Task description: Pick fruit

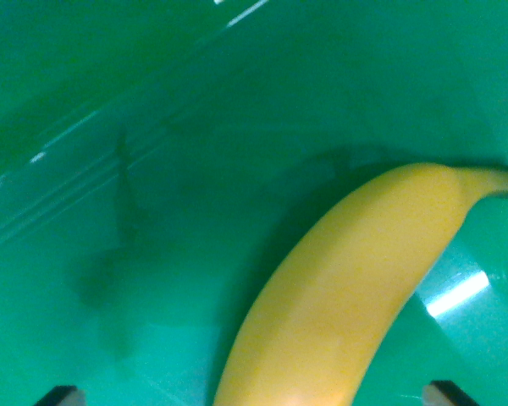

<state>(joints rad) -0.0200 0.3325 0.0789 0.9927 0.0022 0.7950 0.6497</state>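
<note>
Here, one banana [356,288] is the only fruit in the wrist view, a single yellow piece with no mate beside it. It runs from the bottom edge at about six o'clock up to its stem at three o'clock, curving as it goes, and its stem tip turns dull and greenish at the wrist view's right edge.

It lies inside one green container [152,169], glossy plastic by the look of it, which fills the whole picture. A ridged band of the wall runs diagonally from nine o'clock toward twelve o'clock, catching thin white streaks of light. A brighter glare patch sits on the floor at about four o'clock, just beside the banana. Dark shadows fall on the green at eight o'clock.

Two fingertips of the gripper [254,396] peek in at seven and five o'clock, set wide apart, with the banana's lower end between them and not touched by either.

Nothing of the room beyond the container can be seen.
</note>
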